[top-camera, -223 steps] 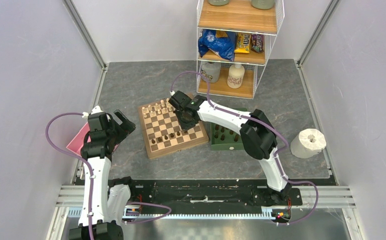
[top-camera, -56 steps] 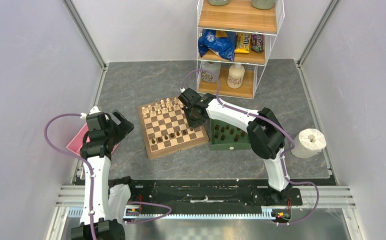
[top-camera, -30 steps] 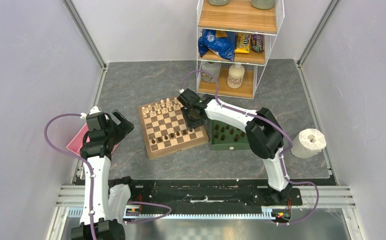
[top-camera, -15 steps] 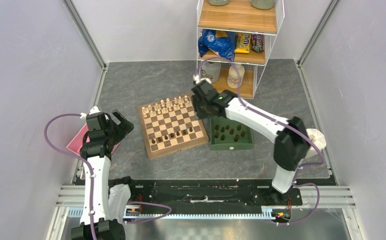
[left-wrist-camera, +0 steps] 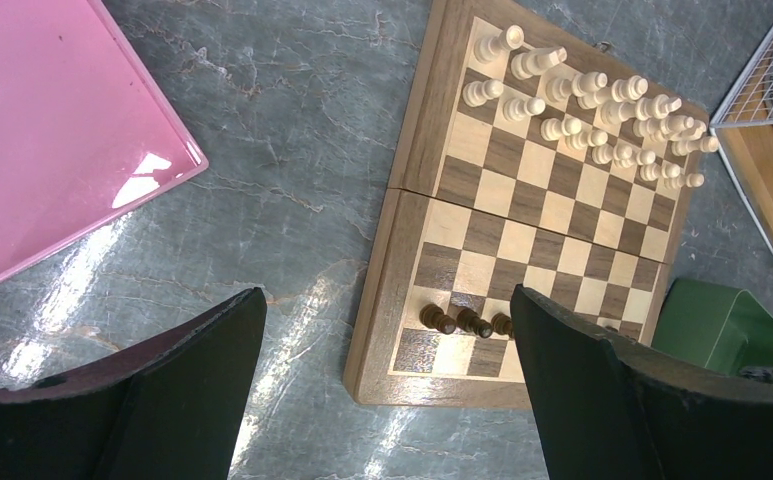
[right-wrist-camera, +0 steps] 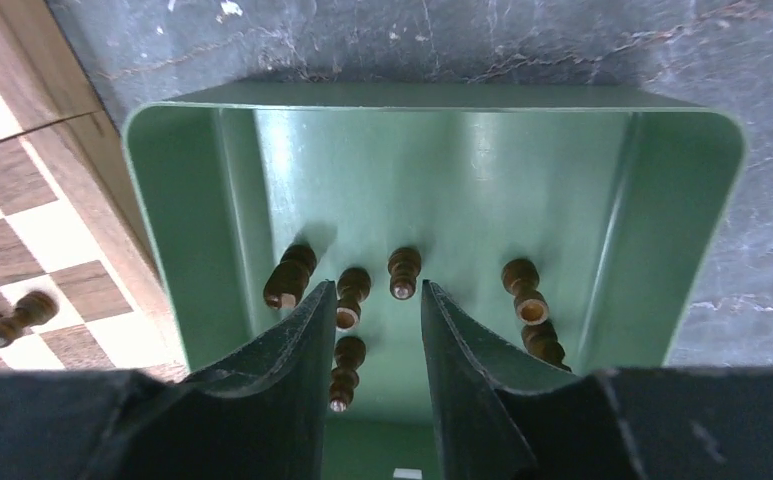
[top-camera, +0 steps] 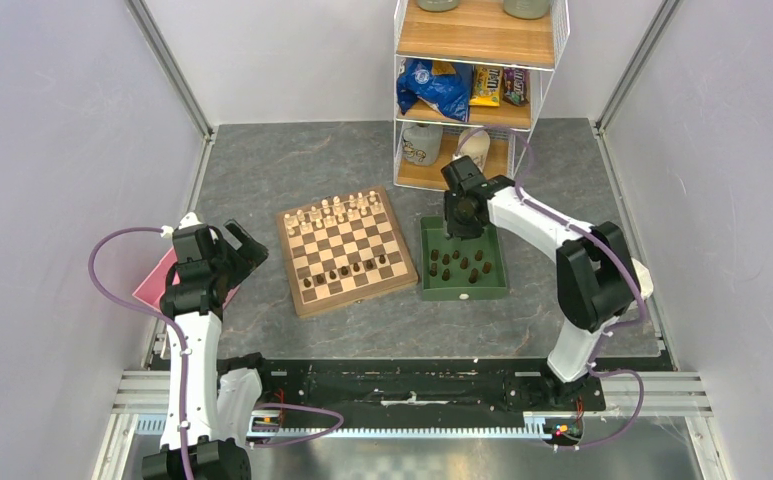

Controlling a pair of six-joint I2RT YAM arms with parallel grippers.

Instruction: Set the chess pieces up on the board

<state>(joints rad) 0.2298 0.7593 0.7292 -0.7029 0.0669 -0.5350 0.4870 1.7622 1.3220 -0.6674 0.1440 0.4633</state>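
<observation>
Only the right wrist view shows the right fingers point(right-wrist-camera: 292, 370) slightly apart and empty above dark chess pieces point(right-wrist-camera: 404, 272) in the green tray point(right-wrist-camera: 192, 230). The left wrist view shows the left fingers point(left-wrist-camera: 192, 380) wide apart, with more pieces on the board point(left-wrist-camera: 387, 290).

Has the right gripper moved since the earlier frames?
Yes. The right gripper went rightward, off the board and over the green tray's far end, nearer the wire shelf.

**Layout, left to right**

The checkered square wooden chessboard point(top-camera: 347, 245) lies just left of the dark-green rectangular tray point(right-wrist-camera: 432, 170). Dark-brown wooden chessmen point(right-wrist-camera: 404, 272) sit in the tray and on the board's near rows; pale cream wooden chessmen point(left-wrist-camera: 558, 128) occupy its far rows.
</observation>
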